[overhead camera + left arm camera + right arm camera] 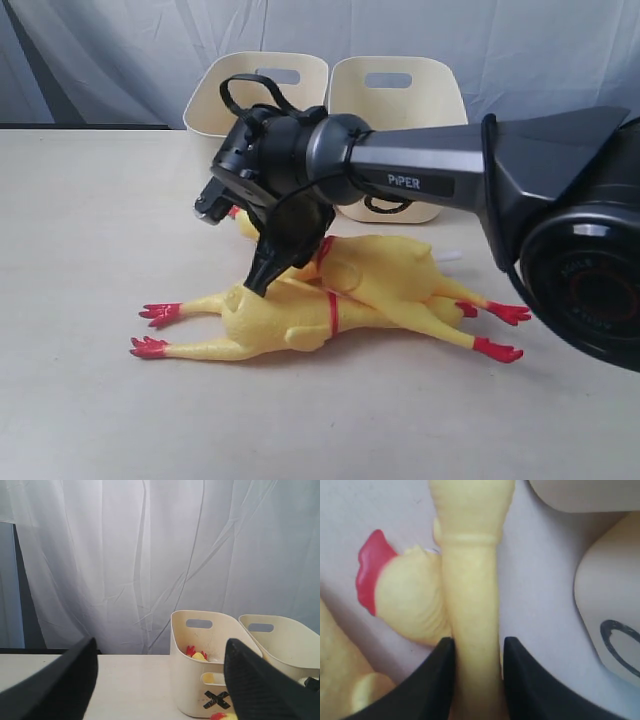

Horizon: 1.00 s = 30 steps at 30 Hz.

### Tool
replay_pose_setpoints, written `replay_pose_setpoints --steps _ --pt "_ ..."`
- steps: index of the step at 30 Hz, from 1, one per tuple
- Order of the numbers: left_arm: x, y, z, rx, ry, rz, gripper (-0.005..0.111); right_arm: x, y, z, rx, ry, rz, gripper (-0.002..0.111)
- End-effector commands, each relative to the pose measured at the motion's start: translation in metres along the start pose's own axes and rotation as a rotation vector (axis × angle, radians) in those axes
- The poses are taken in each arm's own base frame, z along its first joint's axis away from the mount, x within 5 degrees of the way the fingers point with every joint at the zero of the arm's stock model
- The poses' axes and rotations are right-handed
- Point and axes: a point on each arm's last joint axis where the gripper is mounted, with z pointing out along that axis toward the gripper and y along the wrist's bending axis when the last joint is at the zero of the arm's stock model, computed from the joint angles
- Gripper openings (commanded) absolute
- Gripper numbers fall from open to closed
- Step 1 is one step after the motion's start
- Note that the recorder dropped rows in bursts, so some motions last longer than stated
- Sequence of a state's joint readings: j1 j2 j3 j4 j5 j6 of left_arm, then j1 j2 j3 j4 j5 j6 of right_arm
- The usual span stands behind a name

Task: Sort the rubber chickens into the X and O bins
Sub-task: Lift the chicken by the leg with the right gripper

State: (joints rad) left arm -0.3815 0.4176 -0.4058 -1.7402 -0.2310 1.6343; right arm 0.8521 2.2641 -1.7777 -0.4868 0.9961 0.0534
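Two long yellow rubber chickens [380,275] [270,325] with red feet lie crossed in the middle of the table. My right gripper [262,282] reaches down from the right into this pile. In the right wrist view its black fingers [437,680] are closing on both sides of a slim yellow chicken neck [470,590], beside a head with a red comb [402,597]. The O bin [390,95] [612,630] and the X bin [258,90] [197,690] stand behind. Another chicken [198,655] lies inside the X bin. My left gripper [160,680] hangs open and empty, facing the bins.
A white curtain [150,555] hangs behind the table. The right arm's dark forearm [430,175] crosses in front of both bins and hides the X mark in the exterior view. A whitish tube end [450,257] pokes out behind the chickens.
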Motion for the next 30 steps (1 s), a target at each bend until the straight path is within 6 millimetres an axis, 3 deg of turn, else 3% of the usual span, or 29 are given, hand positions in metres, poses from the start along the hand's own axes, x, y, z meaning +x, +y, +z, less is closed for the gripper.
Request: replay_pose_setpoints --steps 1,30 --pt "0.002 0.001 -0.001 -0.010 0.002 -0.007 0.067 0.002 -0.013 -0.027 0.005 -0.029 0.038 -0.001" --pt "0.002 0.001 -0.001 -0.010 0.002 -0.007 0.067 0.023 -0.043 -0.153 -0.128 -0.234 0.215 -0.001"
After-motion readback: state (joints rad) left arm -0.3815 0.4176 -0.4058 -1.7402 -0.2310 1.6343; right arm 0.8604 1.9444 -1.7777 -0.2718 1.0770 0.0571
